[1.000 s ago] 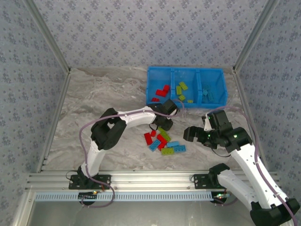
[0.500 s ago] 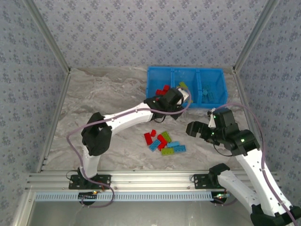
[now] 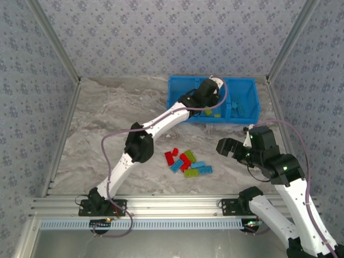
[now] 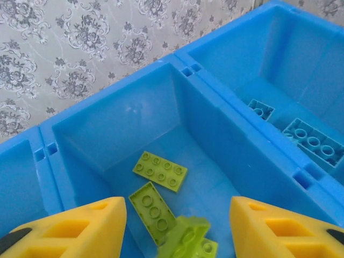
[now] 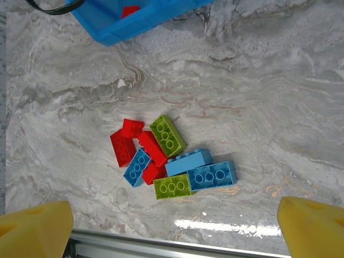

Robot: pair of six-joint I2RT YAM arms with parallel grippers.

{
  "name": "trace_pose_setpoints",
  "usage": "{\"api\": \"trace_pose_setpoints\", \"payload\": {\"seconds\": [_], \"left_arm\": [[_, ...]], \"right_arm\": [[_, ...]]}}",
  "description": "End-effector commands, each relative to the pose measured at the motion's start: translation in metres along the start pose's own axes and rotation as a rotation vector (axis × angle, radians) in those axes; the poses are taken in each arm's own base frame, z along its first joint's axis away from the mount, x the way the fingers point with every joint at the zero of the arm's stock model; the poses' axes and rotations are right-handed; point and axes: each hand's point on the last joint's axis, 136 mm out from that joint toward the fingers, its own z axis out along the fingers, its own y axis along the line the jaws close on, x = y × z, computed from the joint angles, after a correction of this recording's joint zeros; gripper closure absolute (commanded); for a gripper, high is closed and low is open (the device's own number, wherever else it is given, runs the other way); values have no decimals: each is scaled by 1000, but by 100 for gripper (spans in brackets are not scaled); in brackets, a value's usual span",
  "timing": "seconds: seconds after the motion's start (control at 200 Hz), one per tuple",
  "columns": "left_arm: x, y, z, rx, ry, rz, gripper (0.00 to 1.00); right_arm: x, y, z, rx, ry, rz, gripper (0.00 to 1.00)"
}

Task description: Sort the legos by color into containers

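Observation:
My left gripper (image 3: 210, 93) hangs open over the middle compartment of the blue bin (image 3: 212, 79). In the left wrist view its yellow fingers (image 4: 80, 226) stand wide apart, and a blurred lime green brick (image 4: 185, 236) lies loose between them, touching neither. Two more green bricks (image 4: 160, 170) lie flat on that compartment's floor. Light blue bricks (image 4: 314, 142) rest in the right compartment. A pile of red, green and light blue legos (image 3: 187, 162) sits on the table. My right gripper (image 3: 223, 146) hovers open to the right of the pile (image 5: 169, 156), holding nothing.
The bin's dividers (image 4: 209, 115) rise between the compartments. A bin corner with a red brick (image 5: 130, 9) shows at the top of the right wrist view. The aluminium rail (image 3: 172, 207) borders the near table edge. Patterned walls close the sides and back.
My left arm swung from the pile up to the bin's middle compartment, and a green brick now lies loose below its open fingers. The right gripper drifted slightly right.

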Motion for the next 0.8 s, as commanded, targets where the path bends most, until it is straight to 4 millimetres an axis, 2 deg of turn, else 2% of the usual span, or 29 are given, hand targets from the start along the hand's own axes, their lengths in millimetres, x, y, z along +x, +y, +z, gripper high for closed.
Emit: {"api": "trace_pose_setpoints", "payload": {"seconds": [0.0, 0.08, 0.18, 0.235, 0.3, 0.355, 0.415, 0.535, 0.665, 0.745, 0.795], "left_arm": [[-39, -6, -32, 27, -40, -6, 46], [-50, -10, -51, 53, -40, -23, 48], [-61, -18, -86, 79, -52, -40, 50], [-68, -19, -115, 75, -95, -56, 51], [-60, -14, -151, 60, -132, -100, 51], [-40, -5, -180, 42, -125, -161, 52], [-10, 5, -208, 17, -75, -231, 52], [66, 24, -248, -54, 60, -352, 52], [152, 30, -264, -73, 236, -438, 51], [181, 22, -260, -35, 332, -369, 51], [189, 11, -254, 19, 389, -301, 51]], "right_arm": [[-1, -4, -9, 27, -14, 7, 0], [-1, -3, -9, 23, -14, 11, 0], [-1, -4, -8, 25, -18, 15, 0], [-1, -5, -7, 28, -21, 15, 0], [0, -6, -2, 29, -17, 16, 0], [0, -6, 2, 27, -15, 16, 0], [-1, -7, 8, 25, -14, 16, 0], [-4, -5, 24, 23, 1, 14, 0], [-6, 2, 41, 14, 45, 5, 0], [-6, 2, 47, 18, 61, 1, 0], [-6, 2, 50, 20, 63, 1, 0]]}}
